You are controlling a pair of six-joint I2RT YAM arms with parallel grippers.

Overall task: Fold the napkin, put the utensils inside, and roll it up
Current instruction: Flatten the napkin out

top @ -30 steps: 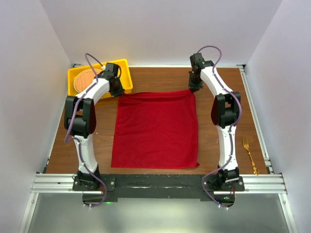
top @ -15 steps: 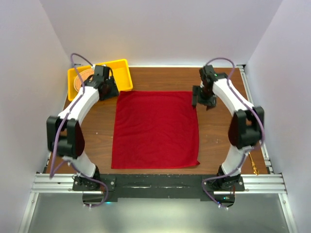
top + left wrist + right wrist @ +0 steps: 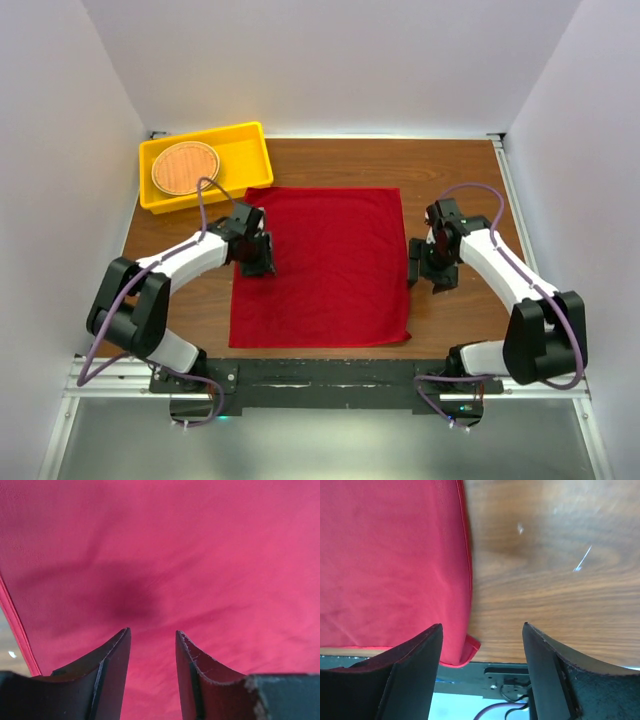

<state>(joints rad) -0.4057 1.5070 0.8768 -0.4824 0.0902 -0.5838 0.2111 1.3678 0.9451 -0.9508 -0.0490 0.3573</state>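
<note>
Left gripper point(image 3: 257, 255): drawn back from the napkin's point(image 3: 325, 265) far corner; jaws half apart, empty, cloth directly beneath.
Right gripper point(image 3: 425, 265): also drawn back; jaws wide, empty, over bare table point(image 3: 460, 170), cloth edge just to its left.
Napkin: spread flat between both grippers.
Right wrist only: near corner slightly curled.

Honestly can't make out any text, logo or number in any view, not on the napkin point(image 3: 320, 265), the yellow bin point(image 3: 242, 155) or the tabletop point(image 3: 450, 165).
</note>
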